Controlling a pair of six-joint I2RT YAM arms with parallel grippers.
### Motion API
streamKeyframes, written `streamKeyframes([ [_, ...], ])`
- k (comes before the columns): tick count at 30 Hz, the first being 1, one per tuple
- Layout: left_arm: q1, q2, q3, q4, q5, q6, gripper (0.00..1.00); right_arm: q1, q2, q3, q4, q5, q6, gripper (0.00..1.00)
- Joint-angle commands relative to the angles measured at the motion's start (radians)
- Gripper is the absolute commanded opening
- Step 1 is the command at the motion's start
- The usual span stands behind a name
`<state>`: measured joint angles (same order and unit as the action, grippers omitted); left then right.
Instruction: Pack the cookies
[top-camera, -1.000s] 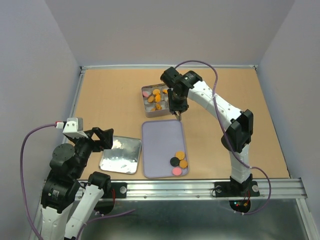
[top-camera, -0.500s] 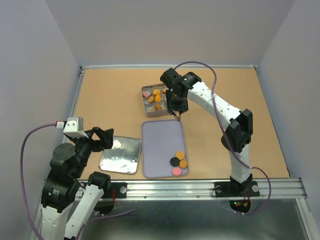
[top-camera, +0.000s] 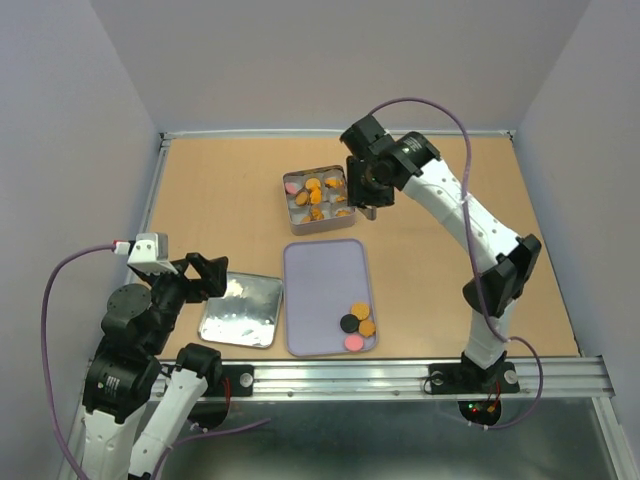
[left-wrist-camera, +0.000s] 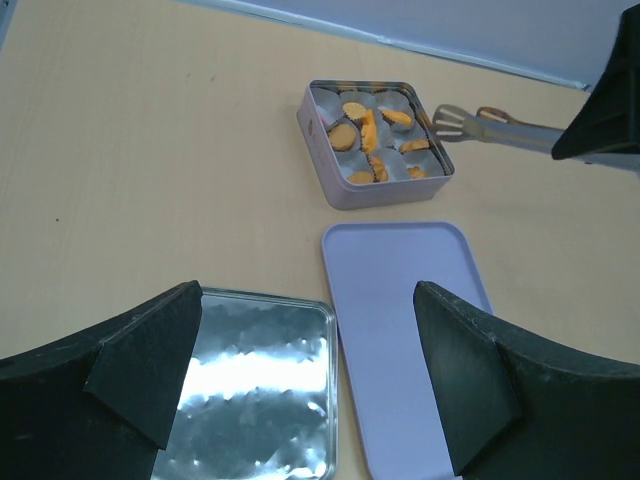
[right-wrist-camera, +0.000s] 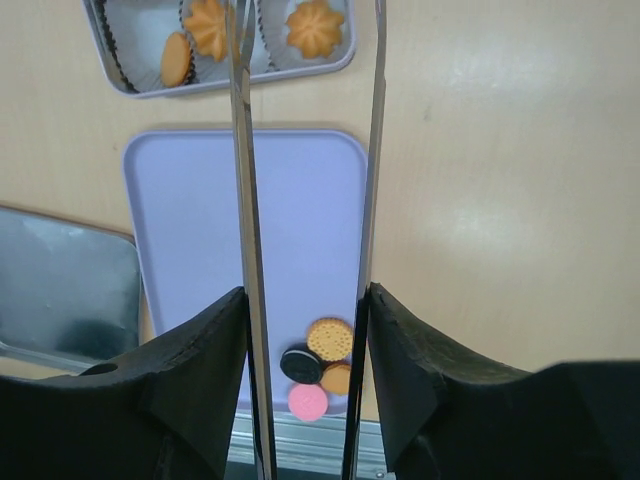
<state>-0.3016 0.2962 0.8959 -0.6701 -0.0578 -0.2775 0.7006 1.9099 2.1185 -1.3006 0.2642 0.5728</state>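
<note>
Several orange-brown cookies (top-camera: 315, 190) and a pink one lie in paper cups in a square tin (top-camera: 300, 226). More cookies (top-camera: 357, 325), two orange, one black and one pink, sit at the near right corner of a lilac tray (top-camera: 320, 280). My right gripper (top-camera: 368, 195) hovers by the tin's right edge, shut on metal tongs (right-wrist-camera: 245, 150). The tongs' arms are apart and hold nothing; their tips show in the left wrist view (left-wrist-camera: 490, 125). My left gripper (left-wrist-camera: 305, 300) is open and empty above the tin's lid (left-wrist-camera: 250, 380).
The shiny lid (top-camera: 240, 310) lies left of the tray. In the right wrist view the tray (right-wrist-camera: 200, 220), its cookies (right-wrist-camera: 328, 340), the tin's near rim (right-wrist-camera: 120, 80) and the lid (right-wrist-camera: 60, 280) show. A metal rail runs along the table's near edge.
My right gripper has lifted and swung right and back with the tongs, from the tray's far edge to beside the tin's right side. The left arm has not moved.
</note>
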Motion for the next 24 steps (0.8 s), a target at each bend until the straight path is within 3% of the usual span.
streamKeyframes([
  [1, -0.005, 0.023, -0.006, 0.047, 0.001, 0.011, 0.99, -0.042, -0.112, -0.055, -0.022, 0.107, 0.001, 0.54],
  [8, -0.005, 0.027, -0.006, 0.047, 0.003, 0.011, 0.99, -0.116, -0.267, -0.383, 0.088, 0.121, 0.028, 0.55],
  [12, -0.005, 0.027, -0.005, 0.047, 0.003, 0.009, 0.99, -0.177, -0.336, -0.608, 0.208, 0.040, 0.047, 0.55],
  [24, -0.005, 0.038, -0.003, 0.046, 0.004, 0.009, 0.99, -0.217, -0.460, -0.879, 0.302, -0.046, 0.093, 0.55],
])
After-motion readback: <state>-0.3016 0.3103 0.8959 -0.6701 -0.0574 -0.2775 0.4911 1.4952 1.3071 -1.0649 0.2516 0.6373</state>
